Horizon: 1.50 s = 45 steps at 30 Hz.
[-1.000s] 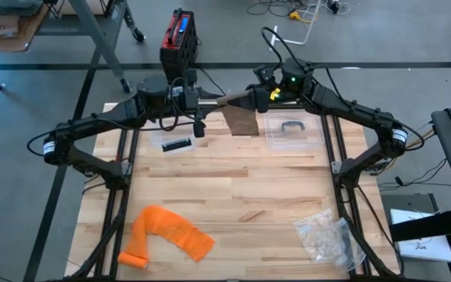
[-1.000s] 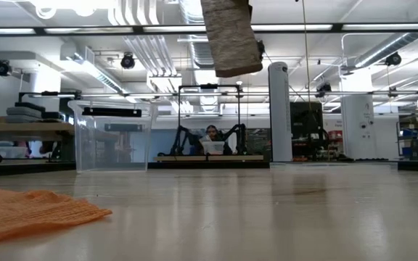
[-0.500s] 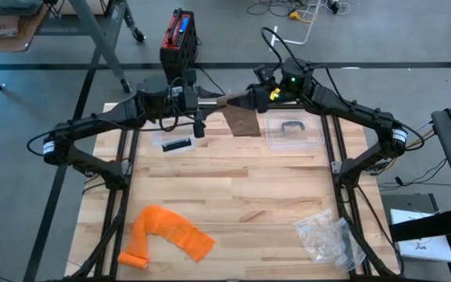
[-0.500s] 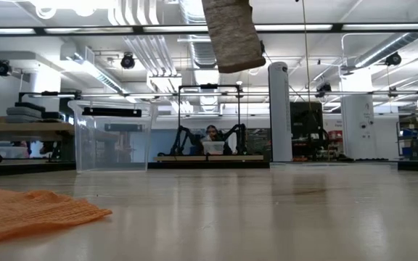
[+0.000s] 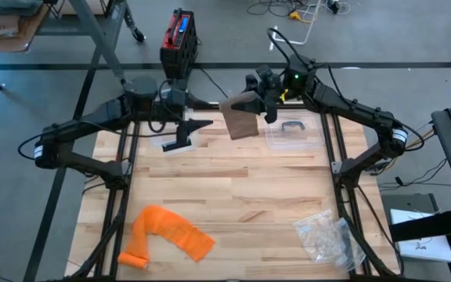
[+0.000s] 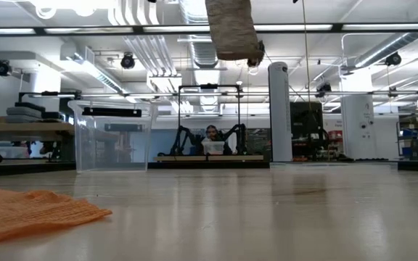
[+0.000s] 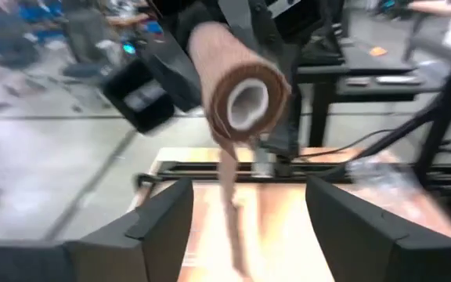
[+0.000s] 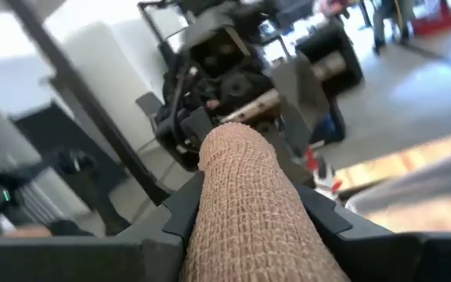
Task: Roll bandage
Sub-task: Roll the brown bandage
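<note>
The tan bandage roll (image 5: 237, 105) hangs high over the table's far middle, with my right gripper (image 5: 254, 100) shut on it. Its loose tail (image 5: 242, 125) hangs down from the roll and also shows at the top of the low view as a tan strip (image 6: 231, 29). My left gripper (image 5: 198, 125) stands open to the left of the roll, clear of it. In its wrist view the roll's hollow end (image 7: 246, 103) faces the open fingers (image 7: 163, 227). My right gripper pinches the roll's round sides (image 8: 210, 196) between its two fingers (image 8: 180, 210). The fingers come roughly level from the table's right and lie along the roll, whose far end sticks out past them. The roll is lifted clear, its tail (image 7: 229, 207) hanging slack below.
A clear plastic lid lies at the far right. An orange mesh cloth (image 5: 167, 233) lies near the front left, a crumpled clear bag (image 5: 327, 235) at the front right. A small black-and-white thing (image 5: 172, 146) lies under my left arm.
My left gripper has opened, let go of the roll's left end and drawn back toward the table's left and near edge. My right gripper has shut on the roll and keeps it aloft. The tail still hangs below.
</note>
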{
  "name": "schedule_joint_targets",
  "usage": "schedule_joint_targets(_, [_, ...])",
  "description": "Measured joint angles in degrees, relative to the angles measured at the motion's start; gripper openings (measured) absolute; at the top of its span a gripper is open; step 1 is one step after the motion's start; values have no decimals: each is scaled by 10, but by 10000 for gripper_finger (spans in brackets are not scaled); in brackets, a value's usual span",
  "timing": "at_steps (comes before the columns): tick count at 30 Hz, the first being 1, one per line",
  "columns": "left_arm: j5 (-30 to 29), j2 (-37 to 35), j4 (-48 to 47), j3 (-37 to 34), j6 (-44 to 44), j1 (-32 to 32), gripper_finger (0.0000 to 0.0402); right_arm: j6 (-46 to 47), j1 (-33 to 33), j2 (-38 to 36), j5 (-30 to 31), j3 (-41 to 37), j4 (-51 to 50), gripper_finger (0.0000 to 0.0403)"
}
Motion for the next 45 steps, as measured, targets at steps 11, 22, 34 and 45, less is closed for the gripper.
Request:
schedule_joint_targets(11, [4,61,55,-1,-10,-1,255,-56,14,0,2,-1,70,122])
schedule_joint_targets(22, [-9,108,125,-1,3,-1,163,-111,30,0,49,-1,79,120])
schedule_joint_targets(34, [26,83,22,-1,6,-2,2,-113,24,0,62,-1,80,119])
schedule_joint_targets(45, [55,11,-30,-2,22,-4,0,-147,19,0,75,-2,65,120])
